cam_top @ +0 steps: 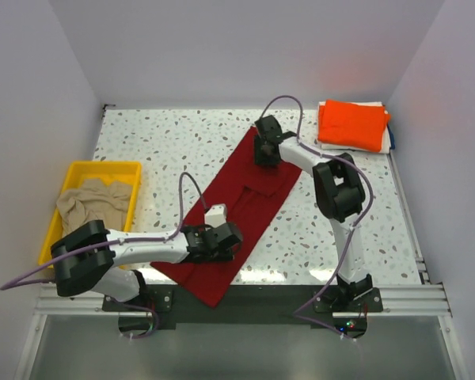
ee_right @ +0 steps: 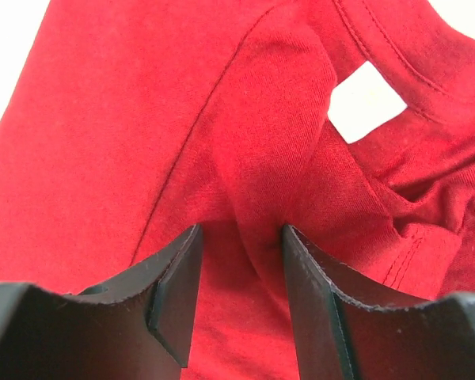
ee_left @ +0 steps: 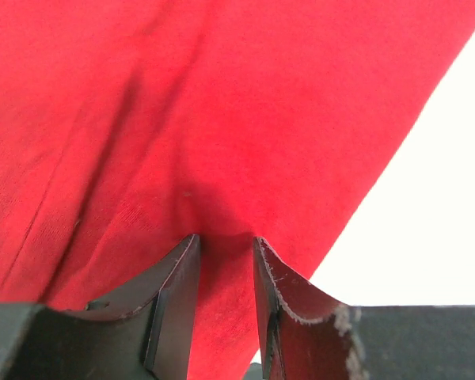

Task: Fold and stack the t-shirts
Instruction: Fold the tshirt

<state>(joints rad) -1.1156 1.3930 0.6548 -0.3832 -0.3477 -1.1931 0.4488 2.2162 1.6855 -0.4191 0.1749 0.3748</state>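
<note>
The dark red t-shirt (cam_top: 253,202) lies as a long diagonal strip across the middle of the table. My left gripper (cam_top: 222,239) is at its near end, close to the right edge of the cloth (ee_left: 222,95). Its jaws stand apart, tips (ee_left: 226,237) pressed on the fabric with a small pucker between them. My right gripper (cam_top: 265,154) is at the far end, jaws apart, tips (ee_right: 239,228) on the cloth beside the collar and white label (ee_right: 366,101). A folded orange t-shirt (cam_top: 352,124) sits at the back right. A crumpled beige t-shirt (cam_top: 95,202) lies in the tray.
The yellow tray (cam_top: 103,165) stands at the left edge of the table. White material (cam_top: 336,145) shows under the orange t-shirt. White walls close in the table on three sides, and a metal rail runs along the near edge (cam_top: 245,294).
</note>
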